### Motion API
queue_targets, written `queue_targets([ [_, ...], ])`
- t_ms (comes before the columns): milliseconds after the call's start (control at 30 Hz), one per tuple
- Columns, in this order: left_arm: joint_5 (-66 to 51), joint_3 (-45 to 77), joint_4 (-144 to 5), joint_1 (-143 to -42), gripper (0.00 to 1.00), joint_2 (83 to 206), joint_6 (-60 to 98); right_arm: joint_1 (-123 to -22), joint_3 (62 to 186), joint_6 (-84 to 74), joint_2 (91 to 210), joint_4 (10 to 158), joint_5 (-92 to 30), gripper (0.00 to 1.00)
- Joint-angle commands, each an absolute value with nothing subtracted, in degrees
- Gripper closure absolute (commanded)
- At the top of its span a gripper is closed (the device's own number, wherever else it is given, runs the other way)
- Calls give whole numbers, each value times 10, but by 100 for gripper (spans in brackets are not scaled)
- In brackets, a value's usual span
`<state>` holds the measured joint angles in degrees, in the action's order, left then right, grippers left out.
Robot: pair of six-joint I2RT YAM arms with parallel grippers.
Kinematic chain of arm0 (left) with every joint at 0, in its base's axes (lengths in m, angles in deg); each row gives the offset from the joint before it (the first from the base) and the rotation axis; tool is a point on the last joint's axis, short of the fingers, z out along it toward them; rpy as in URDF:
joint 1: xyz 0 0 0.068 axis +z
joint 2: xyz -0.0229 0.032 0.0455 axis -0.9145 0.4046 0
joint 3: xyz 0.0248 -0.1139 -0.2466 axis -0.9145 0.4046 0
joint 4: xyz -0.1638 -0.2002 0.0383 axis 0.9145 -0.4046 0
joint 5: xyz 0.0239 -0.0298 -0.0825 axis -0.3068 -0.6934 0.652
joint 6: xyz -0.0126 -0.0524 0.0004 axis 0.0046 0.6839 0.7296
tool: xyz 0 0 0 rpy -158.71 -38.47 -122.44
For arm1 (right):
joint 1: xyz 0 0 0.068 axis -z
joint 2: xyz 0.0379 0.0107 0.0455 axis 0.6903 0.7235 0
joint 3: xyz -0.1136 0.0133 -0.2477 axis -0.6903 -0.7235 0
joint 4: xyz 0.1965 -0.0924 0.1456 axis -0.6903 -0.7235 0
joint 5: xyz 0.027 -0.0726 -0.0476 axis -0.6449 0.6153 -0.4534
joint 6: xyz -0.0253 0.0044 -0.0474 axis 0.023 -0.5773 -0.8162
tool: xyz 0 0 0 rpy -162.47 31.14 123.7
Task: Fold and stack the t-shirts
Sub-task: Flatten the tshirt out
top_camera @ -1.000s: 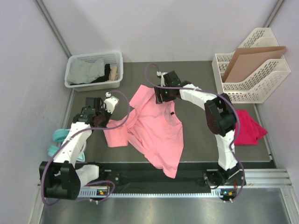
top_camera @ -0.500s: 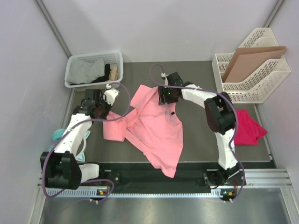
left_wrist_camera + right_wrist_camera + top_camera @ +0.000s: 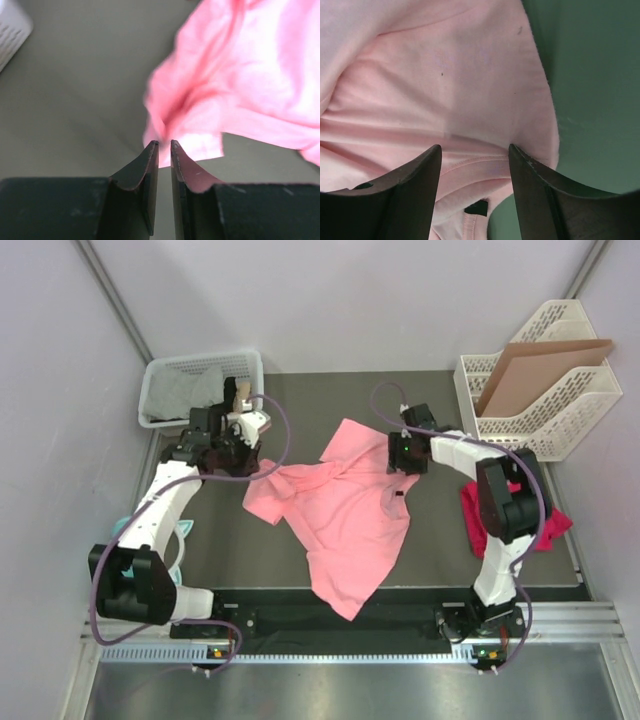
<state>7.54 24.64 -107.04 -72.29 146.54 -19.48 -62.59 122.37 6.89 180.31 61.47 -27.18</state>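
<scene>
Item: light salmon-pink cloth t-shirt (image 3: 345, 515). It lies mid-table, dragged toward your right side and opened flatter than a second ago (creases remain at the left sleeve).

Item: left gripper (image 3: 164, 144). It has pulled back toward the white plastic basket (image 3: 205, 358), fingers nearly together with nothing seen between them; the sleeve lies below.

Item: right gripper (image 3: 475, 147). Jaws spread wide over the collar, near the small dark tag (image 3: 479, 207).

Item: darker magenta-red t-shirt (image 3: 545, 525). Bunched at the right, partly behind the right arm.

Status: spreading looks unfinished, so you can't start the first fold yet.
</scene>
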Motion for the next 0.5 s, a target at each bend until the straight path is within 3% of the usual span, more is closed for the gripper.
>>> queue_targets([
  [0,153,228,-1118,-775,78,1466,-181,-611,1158,75,1742,519,-194,43],
  [100,157,246,-1136,-812,76,1465,-186,-611,1137,80,1705,504,-177,43],
  [200,136,273,-1111,-823,77,1465,-183,-611,1154,74,1685,500,-175,36],
  [333,29,281,-1053,-818,83,1484,-182,-611,1295,63,1727,487,-187,34],
  [467,39,247,-1051,-813,81,1534,-187,-611,1460,46,1822,486,-209,33],
])
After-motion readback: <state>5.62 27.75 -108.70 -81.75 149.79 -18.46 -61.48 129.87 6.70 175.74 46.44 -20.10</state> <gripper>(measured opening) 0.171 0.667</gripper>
